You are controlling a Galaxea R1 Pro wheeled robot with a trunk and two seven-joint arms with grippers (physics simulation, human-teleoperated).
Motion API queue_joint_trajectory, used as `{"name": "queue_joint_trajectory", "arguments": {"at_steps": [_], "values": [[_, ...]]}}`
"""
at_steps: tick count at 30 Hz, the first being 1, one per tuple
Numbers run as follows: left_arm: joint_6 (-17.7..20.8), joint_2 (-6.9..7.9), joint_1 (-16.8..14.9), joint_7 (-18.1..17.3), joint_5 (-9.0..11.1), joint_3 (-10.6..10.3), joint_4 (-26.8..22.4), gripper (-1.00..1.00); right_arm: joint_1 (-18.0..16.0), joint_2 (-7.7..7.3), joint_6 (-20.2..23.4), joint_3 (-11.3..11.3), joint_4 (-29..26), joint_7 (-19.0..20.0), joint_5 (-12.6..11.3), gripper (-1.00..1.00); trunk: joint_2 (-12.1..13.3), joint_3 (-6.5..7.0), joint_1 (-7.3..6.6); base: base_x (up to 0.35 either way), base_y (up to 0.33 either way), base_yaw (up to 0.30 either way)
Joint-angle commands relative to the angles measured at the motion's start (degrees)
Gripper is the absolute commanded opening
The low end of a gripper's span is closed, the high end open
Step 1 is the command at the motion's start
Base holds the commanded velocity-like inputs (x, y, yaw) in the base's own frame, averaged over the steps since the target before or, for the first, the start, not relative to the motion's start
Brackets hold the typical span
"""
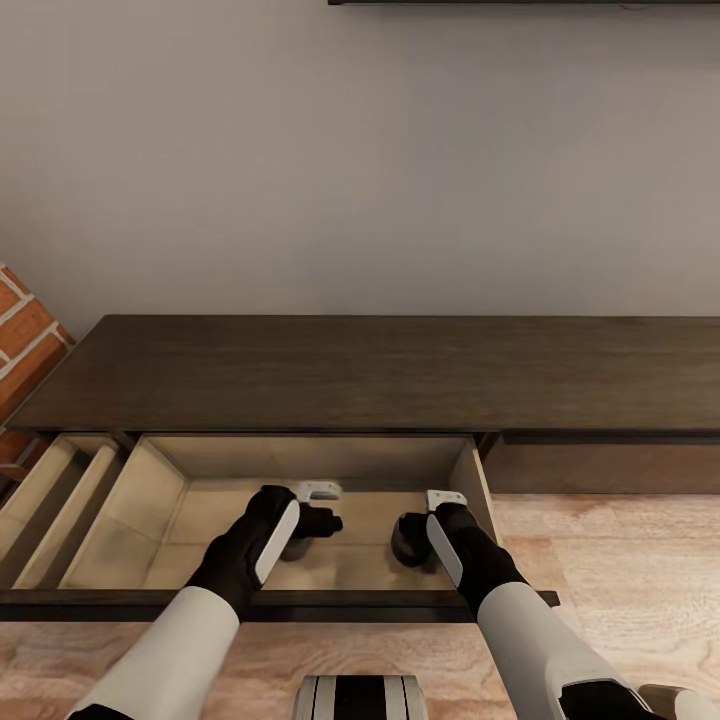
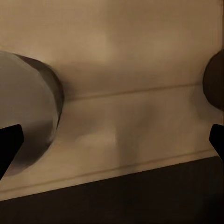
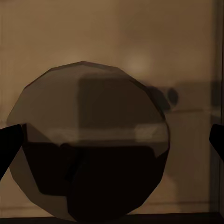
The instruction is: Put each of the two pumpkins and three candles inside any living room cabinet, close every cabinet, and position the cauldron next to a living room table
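Note:
The long dark-brown cabinet (image 1: pixel 330 375) stands against the wall with its wide pale drawer (image 1: pixel 150 520) pulled out. Both my arms reach down into that drawer. My left gripper (image 1: pixel 322 520) (image 2: pixel 112 144) is open with bare drawer floor between its fingers. A grey candle (image 2: pixel 28 121) stands just beside one fingertip (image 2: pixel 9 144). My right gripper (image 1: pixel 412 532) (image 3: pixel 112 144) hangs open over a second candle (image 3: pixel 91 144) (image 1: pixel 405 545), seen from above, which sits between its spread fingers. That candle's dark edge (image 2: pixel 215 86) also shows in the left wrist view.
A second, narrower drawer (image 1: pixel 55 495) stands open to the left of the wide one. A brick fireplace (image 1: pixel 25 340) is at the far left. Closed cabinet fronts (image 1: pixel 610 465) continue to the right, above the pale wood floor (image 1: pixel 620 570).

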Motion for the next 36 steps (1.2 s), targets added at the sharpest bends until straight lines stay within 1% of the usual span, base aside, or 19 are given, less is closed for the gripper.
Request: {"name": "queue_joint_trajectory", "arguments": {"at_steps": [1,7,29,33,34,36], "values": [[0.21,0.06,-0.03,0.33,0.66,-0.63,-0.07,1.0,-0.01,0.0,0.18,0.14,-0.08,-0.52,-0.61,1.0,-0.02,-0.04,-0.01,0.0,0.0,0.0],[0.09,0.11,0.0,0.03,0.99,-1.38,-0.07,1.0,-0.01,0.0,0.21,0.14,-0.08,-0.52,-0.61,1.0,-0.02,-0.04,-0.01,0.0,0.0,0.0],[0.72,0.01,-0.22,0.27,1.28,-1.53,0.34,1.0,-0.01,0.0,0.23,0.14,-0.15,-0.52,-0.61,1.0,0.28,4.83,-0.58,0.0,0.0,0.0],[1.66,-0.02,-0.33,1.63,2.2,-1.53,0.59,1.0,-0.01,0.0,0.24,0.14,-0.14,-0.52,-0.61,1.0,0.33,5.72,-0.68,0.0,0.0,0.0],[1.84,0.0,-0.35,2.24,2.9,-1.53,0.64,1.0,-0.01,0.0,0.25,0.14,-0.15,-0.52,-0.61,1.0,0.34,5.94,-0.71,0.0,0.0,0.0],[1.96,0.02,-0.35,2.66,3.57,-1.53,0.67,1.0,-0.01,0.0,0.25,0.14,-0.16,-0.52,-0.61,1.0,0.37,6.38,-0.76,-0.026,0.0,0.0]]}}
